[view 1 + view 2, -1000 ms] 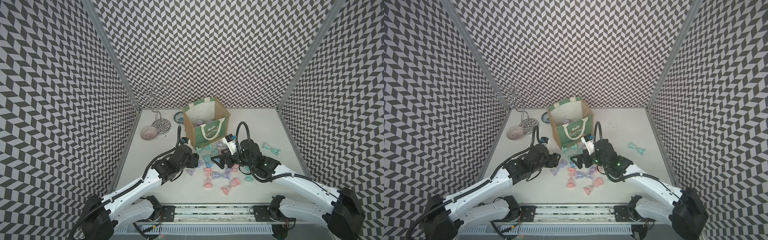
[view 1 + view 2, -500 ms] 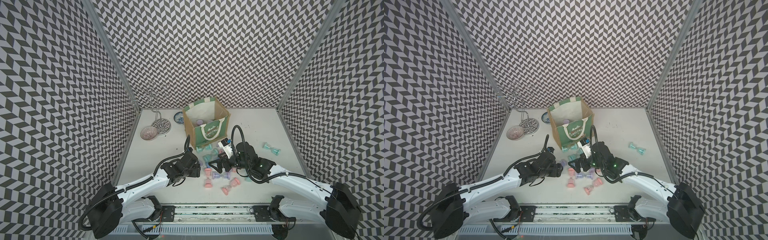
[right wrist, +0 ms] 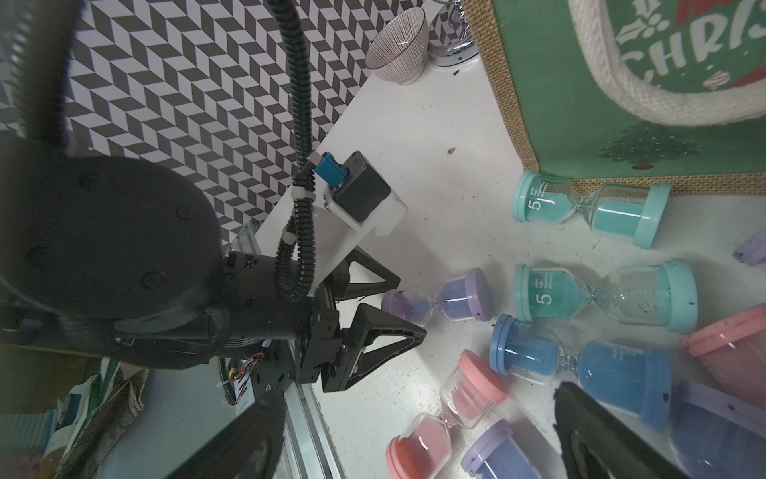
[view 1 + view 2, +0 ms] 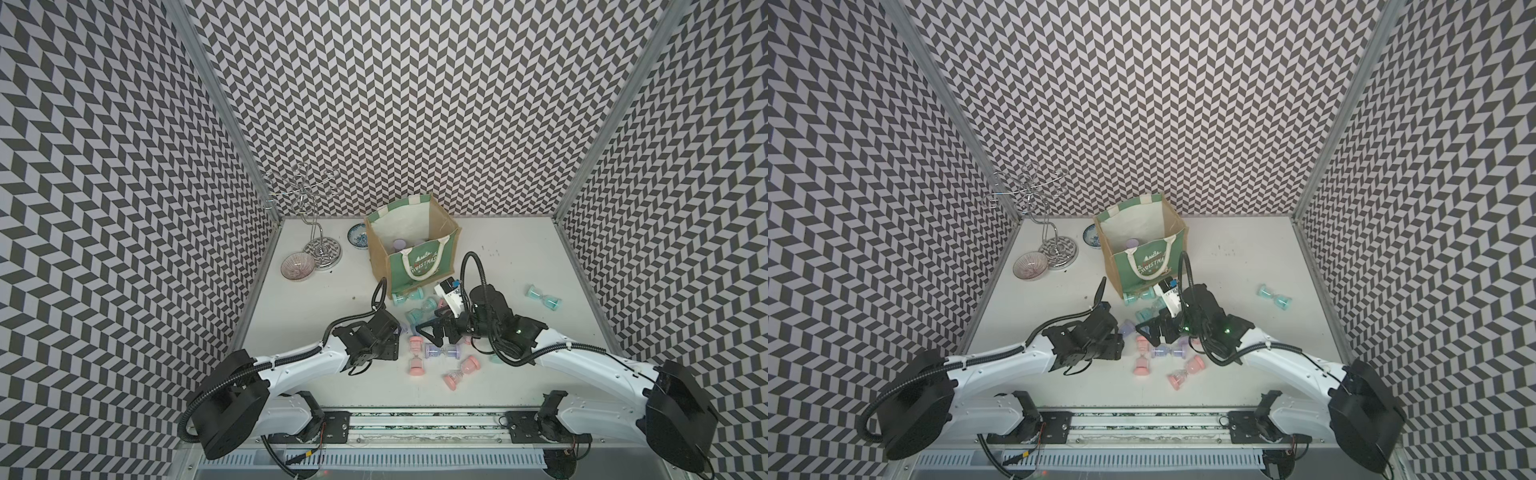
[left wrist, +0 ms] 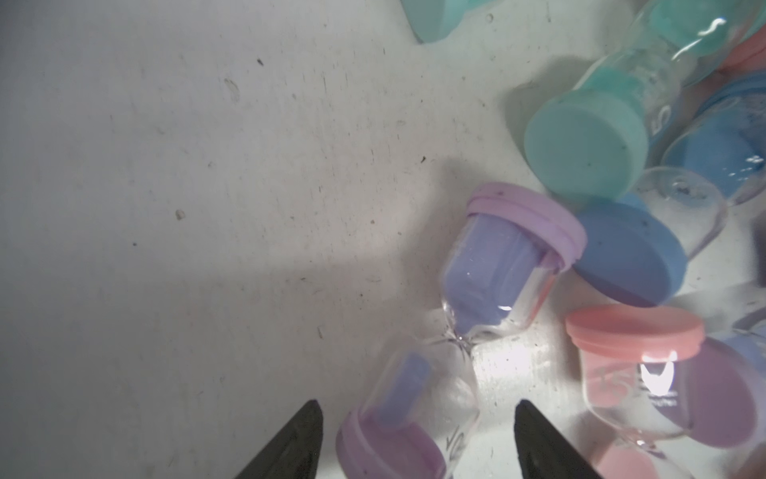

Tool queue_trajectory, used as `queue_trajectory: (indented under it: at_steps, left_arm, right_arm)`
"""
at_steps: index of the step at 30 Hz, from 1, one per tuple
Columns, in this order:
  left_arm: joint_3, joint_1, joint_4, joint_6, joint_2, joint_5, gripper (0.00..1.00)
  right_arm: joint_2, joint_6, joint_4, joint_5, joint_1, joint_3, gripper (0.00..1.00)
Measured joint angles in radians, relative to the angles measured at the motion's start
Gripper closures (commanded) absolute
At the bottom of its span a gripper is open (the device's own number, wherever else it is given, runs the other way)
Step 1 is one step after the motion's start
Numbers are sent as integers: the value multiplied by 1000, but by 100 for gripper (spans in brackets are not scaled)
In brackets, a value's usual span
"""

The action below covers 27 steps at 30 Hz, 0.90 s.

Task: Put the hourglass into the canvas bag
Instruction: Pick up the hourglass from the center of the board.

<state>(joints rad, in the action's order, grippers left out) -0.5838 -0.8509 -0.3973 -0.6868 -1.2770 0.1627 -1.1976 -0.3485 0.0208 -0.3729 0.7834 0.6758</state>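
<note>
Left wrist view: the left gripper [image 5: 414, 410] is open, with one finger on each side of the lower bulb of a purple hourglass [image 5: 489, 273] and a gap showing on both sides.
Purple hourglass: lies on its side on the desk [image 4: 519, 249], in front of the canvas bag [image 4: 440, 226] and outside it, its far cap just beside the blue hourglass [image 5: 621, 257].
Right gripper [image 3: 419, 395]: spread wide and holding nothing, high over the heap in the middle of the desk.
Canvas bag: one, upright near the back edge, mouth open, with something purple on its bottom.
Teal hourglasses [image 3: 588, 209]: three can be counted, two lying by the bag's foot and one alone near the right edge.
Blue hourglass: one, in the heap.
Pink hourglasses [image 4: 415, 354]: at least two, lying toward the front edge.
Other purple hourglasses [image 4: 442, 352]: at least one more; the arms hide part of the heap.
Bowls [image 4: 297, 266]: two, near the back left corner.
Wire stand [image 4: 322, 252]: one, between the bowls.
</note>
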Motion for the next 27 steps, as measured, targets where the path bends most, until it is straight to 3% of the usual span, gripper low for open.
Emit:
queue_trajectory:
  at_steps: [9, 16, 27]
  left_arm:
    - [17, 0, 45, -8, -46, 7, 34]
    - [19, 0, 77, -18, -62, 19, 44]
    - [20, 0, 77, -36, -50, 19, 51]
  right_arm:
    - [0, 0, 0, 6, 0, 0, 1]
    - [-2, 0, 0, 13, 0, 0, 1]
    - [-7, 0, 0, 34, 0, 0, 1]
